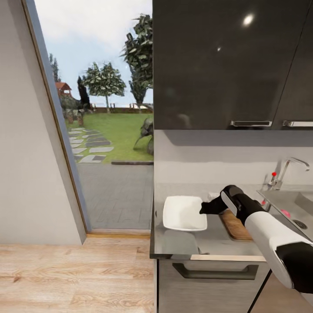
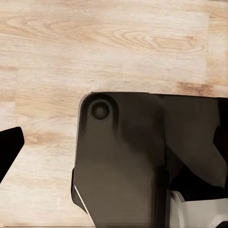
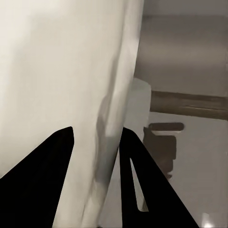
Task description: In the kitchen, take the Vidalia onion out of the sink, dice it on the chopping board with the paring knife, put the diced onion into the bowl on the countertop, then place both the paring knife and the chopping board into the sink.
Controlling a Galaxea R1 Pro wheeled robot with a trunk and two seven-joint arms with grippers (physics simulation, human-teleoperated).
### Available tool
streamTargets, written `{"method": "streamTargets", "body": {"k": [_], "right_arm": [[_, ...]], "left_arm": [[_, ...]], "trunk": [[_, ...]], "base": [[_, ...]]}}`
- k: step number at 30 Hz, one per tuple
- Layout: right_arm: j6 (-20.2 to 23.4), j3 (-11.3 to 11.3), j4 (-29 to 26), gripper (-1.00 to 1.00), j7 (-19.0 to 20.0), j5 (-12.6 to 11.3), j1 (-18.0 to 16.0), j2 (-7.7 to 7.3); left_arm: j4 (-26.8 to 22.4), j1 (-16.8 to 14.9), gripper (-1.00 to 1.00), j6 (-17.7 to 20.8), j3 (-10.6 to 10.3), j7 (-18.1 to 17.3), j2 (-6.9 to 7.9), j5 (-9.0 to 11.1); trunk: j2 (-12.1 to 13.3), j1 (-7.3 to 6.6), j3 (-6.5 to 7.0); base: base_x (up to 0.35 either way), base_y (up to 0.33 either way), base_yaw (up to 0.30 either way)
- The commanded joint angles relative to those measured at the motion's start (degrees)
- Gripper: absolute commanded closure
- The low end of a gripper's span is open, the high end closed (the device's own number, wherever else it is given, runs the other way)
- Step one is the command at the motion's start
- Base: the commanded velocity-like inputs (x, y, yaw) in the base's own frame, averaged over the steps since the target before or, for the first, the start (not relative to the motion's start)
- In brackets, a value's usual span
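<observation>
The dark brown wooden chopping board [image 1: 234, 226] is mostly covered by the robot's white-and-black right arm [image 1: 269, 234], which crosses it on the way to the shallow white squarish bowl [image 1: 183, 213]; only the board's near rounded corner and a strip of grain show. The small pinkish-red Vidalia onion [image 1: 285, 213] peeks out as a sliver past the arm, lying in the grey metal sink [image 1: 289, 201], whose far end is cut off by the picture's edge. The paring knife is hard to make out.

Behind the arm stands the angular chrome tap [image 1: 287, 169] with its small red knob [image 1: 274, 174], under dark glossy wall cabinets [image 1: 226, 65]. To the bowl's far side a tall window [image 1: 104, 108] opens on a garden, with pale wood floor [image 1: 74, 274] below. In the left wrist view, the left gripper's black fingertip [image 2: 9, 152] hangs over that floor beside the robot's dark base [image 2: 123, 161]; whether the left gripper is released or clenched cannot be told.

The right gripper [image 1: 208, 208] sits at the bowl's rim [image 3: 111, 123] on the side nearest the board, its two black fingers [image 3: 40, 180] straddling the white wall, one inside and one outside, clenched on it. The bowl is held just above the glossy grey countertop [image 1: 195, 243], directly in the claw; the board lies just behind the claw, the sink and onion further back along the arm.
</observation>
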Motion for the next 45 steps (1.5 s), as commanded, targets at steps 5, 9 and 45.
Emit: {"method": "streamTargets", "body": {"k": [5, 9, 45], "right_arm": [[0.0, 0.6, 1.2, 1.0, -0.1, -0.6, 0.1, 0.11], [-0.7, 0.9, 2.2, 1.0, -0.1, -0.3, 0.1, 0.17], [-4.2, 2.0, 3.6, 1.0, 4.8, -0.2, 0.4, 0.39]], "left_arm": [[0.0, 0.0, -1.0, -0.1, 0.0, -0.1, -0.02, 0.3], [0.1, 0.0, -1.0, 0.0, 0.0, 0.0, -0.02, 0.3], [1.2, 0.0, -1.0, -0.1, 0.0, 0.0, -0.02, 0.2]], "trunk": [[0.0, 0.02, -0.01], [0.0, 0.02, -0.01], [0.0, 0.02, -0.01]], "base": [[0.0, 0.0, 0.0], [0.0, 0.0, 0.0], [0.033, 0.0, 0.0]]}}
